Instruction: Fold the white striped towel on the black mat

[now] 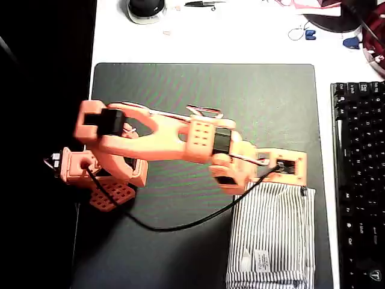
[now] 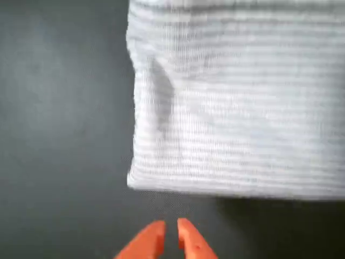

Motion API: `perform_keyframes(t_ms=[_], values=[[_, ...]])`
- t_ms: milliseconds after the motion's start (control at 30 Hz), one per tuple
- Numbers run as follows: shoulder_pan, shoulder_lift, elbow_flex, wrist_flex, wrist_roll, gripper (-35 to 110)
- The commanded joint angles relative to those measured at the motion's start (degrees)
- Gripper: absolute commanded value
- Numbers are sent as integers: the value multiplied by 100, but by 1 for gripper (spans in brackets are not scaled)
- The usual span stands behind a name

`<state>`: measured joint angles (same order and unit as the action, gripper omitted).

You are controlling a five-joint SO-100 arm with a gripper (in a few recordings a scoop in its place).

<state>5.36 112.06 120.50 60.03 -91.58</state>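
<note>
My fingers [image 2: 171, 237] are nearly together, tips just a sliver apart, holding nothing, over the black mat [image 2: 59, 135]. The white striped towel [image 2: 242, 108] lies folded flat on that mat, its near edge just ahead of my fingertips.

To my right a black keyboard [image 1: 360, 180], up top a dark round base [image 1: 145, 9], small scissors [image 1: 201, 3], blue bits [image 1: 310, 34], white tabletop [image 1: 240, 36].

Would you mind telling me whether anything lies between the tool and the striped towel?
Nothing visible does. In the wrist view, bare black mat separates the tool from the white striped towel's near edge.
</note>
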Motion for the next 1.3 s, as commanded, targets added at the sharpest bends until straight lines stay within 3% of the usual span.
perform_keyframes(t_ms=[0, 400, 733, 1267], values=[[-176, 1090, 826, -141, 176, 0], [-519, 4939, 4140, -457, 272, 0], [-809, 6548, 5300, -114, 246, 0], [-747, 7875, 5792, 1468, 105, 0]])
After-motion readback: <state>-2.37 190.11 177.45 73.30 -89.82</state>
